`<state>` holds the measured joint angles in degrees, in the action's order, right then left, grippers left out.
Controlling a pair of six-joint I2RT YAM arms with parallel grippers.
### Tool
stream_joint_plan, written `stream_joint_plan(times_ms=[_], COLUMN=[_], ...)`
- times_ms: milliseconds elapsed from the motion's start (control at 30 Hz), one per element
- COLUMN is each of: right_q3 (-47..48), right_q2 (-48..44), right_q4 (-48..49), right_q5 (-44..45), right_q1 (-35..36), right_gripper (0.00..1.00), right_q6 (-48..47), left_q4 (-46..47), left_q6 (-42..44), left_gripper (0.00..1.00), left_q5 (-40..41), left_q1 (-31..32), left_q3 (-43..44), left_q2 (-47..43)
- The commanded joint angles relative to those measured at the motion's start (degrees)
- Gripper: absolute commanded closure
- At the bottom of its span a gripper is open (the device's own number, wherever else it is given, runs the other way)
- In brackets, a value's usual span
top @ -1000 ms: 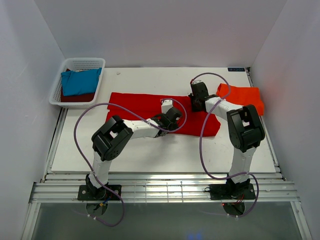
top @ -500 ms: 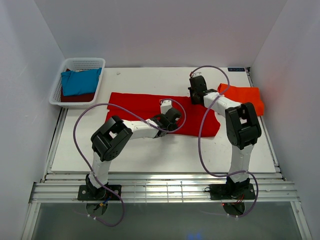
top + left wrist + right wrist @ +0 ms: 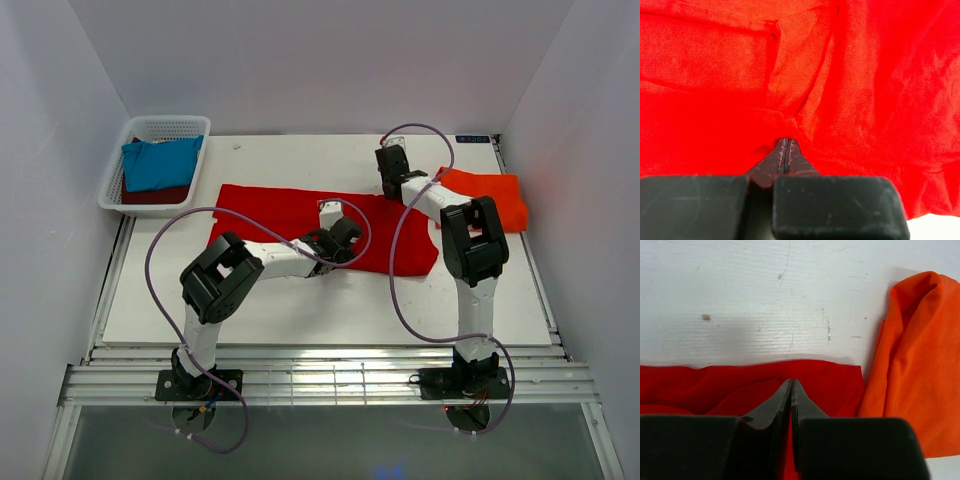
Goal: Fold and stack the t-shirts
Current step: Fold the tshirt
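Note:
A bright red t-shirt [image 3: 270, 215] lies spread across the middle of the table. My left gripper [image 3: 338, 240] is low on its right half. In the left wrist view the jaws [image 3: 785, 142] are shut, with red cloth [image 3: 865, 75] bunched at the tips. My right gripper [image 3: 392, 190] is at the shirt's far right corner. In the right wrist view its jaws [image 3: 791, 382] are shut with red cloth [image 3: 835, 385] between them, just short of the shirt's edge. A folded orange-red t-shirt [image 3: 490, 198] lies to the right and shows in the right wrist view [image 3: 920, 365].
A white mesh basket [image 3: 170, 127] at the back left holds a teal-blue t-shirt [image 3: 160, 163] on top of a dark maroon one [image 3: 155, 195]. White walls enclose the table on three sides. Purple cables loop over both arms.
My right gripper has moved toward the back of the table, near the red shirt's far edge. My left gripper has barely moved.

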<state>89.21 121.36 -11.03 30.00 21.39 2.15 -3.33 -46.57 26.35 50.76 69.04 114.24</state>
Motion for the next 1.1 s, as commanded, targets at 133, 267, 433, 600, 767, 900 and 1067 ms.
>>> stream_joint_plan(times_ms=[133,267,433,600,767,900,1067], right_q3=[-11.23,-16.6,-23.2,-27.15,-29.26,-30.15,-30.76], right_q2=[-15.67,-23.88,-29.42,-29.52,-27.93,-27.5,-26.61], right_q4=[5.03,0.76,-4.26,-5.32,-4.45,-4.09,-4.79], right_q5=[-1.42,-5.12,-6.53,-8.28,-8.38,-8.47,-8.73], right_q1=[0.58,2.95,6.73,10.25,12.19,12.36,12.54], right_gripper=[0.62,0.5,0.6,0.92,0.92,0.92,0.92], right_q6=[1.28,2.41,5.84,10.06,12.26,13.14,14.37], left_q4=[-1.59,0.96,-0.27,-9.12,-22.05,-21.81,-20.84], left_q6=[6.72,12.62,16.33,10.84,-0.71,-3.35,-3.09], left_gripper=[1.0,0.55,0.25,1.0,1.0,1.0,1.0], left_q5=[2.83,3.09,7.74,27.99,33.5,32.89,32.63], left_q1=[0.65,0.92,1.18,0.74,-4.78,-8.39,-13.31], left_q3=[3.19,7.77,8.05,-2.3,-8.03,-12.08,-13.49], left_q2=[-4.19,-4.98,-8.84,-15.26,-16.23,-17.38,-14.4])
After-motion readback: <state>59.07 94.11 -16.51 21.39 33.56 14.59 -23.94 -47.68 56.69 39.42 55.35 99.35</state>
